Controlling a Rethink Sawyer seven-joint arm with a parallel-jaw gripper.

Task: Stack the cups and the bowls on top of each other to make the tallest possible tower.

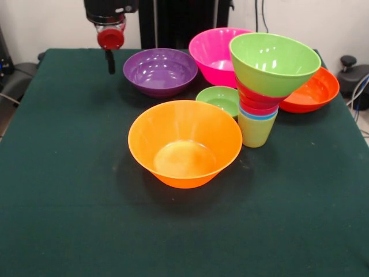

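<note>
The tower (259, 98) stands right of the table's middle. Its lowest piece is a yellow-green cup (255, 131); a blue cup rim (258, 115) and red pieces (256, 101) nest above it, and a lime green bowl (274, 63) sits on top, slightly tilted. A big orange bowl (184, 144) rests alone in the middle. Behind it are a purple bowl (160, 71), a pink bowl (214, 55), a small green bowl (219, 99) and a red-orange bowl (311, 91). My gripper (109, 62) hangs at the far left, beside the purple bowl, holding nothing.
The dark green table cloth (69, 190) covers the whole table. Black equipment and cables (353, 75) sit off the right edge, and a dark object (14, 75) lies off the left edge.
</note>
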